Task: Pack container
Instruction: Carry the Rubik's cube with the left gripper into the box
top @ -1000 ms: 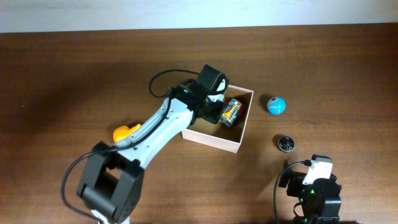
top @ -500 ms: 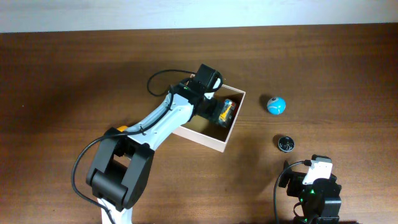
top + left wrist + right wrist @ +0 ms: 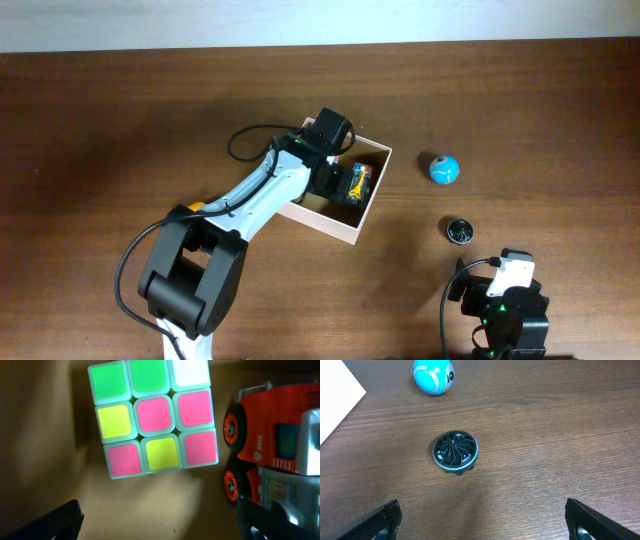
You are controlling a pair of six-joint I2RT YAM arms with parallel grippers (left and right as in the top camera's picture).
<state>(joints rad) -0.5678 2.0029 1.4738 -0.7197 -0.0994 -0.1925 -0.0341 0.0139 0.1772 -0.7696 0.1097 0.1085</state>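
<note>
The container (image 3: 325,226) is a shallow white box with a tan inside, at the table's middle. My left gripper (image 3: 335,182) reaches down into it, open and empty. In the left wrist view its fingertips (image 3: 160,525) hover over the tan floor (image 3: 150,500). A colour cube (image 3: 155,417) lies just ahead and a red toy truck (image 3: 280,450) by the right finger. My right gripper (image 3: 482,520) is open and empty over bare wood, near the table's front right (image 3: 505,290).
A blue ball (image 3: 445,168) (image 3: 433,375) and a black round disc (image 3: 459,230) (image 3: 455,451) lie on the table right of the container. A yellow toy (image 3: 195,208) shows partly under my left arm. The container's white corner (image 3: 335,395) shows in the right wrist view.
The container has slid left and turned a little with my left gripper inside it. The yellow toy is now mostly covered by my left arm. The right arm has not moved.
</note>
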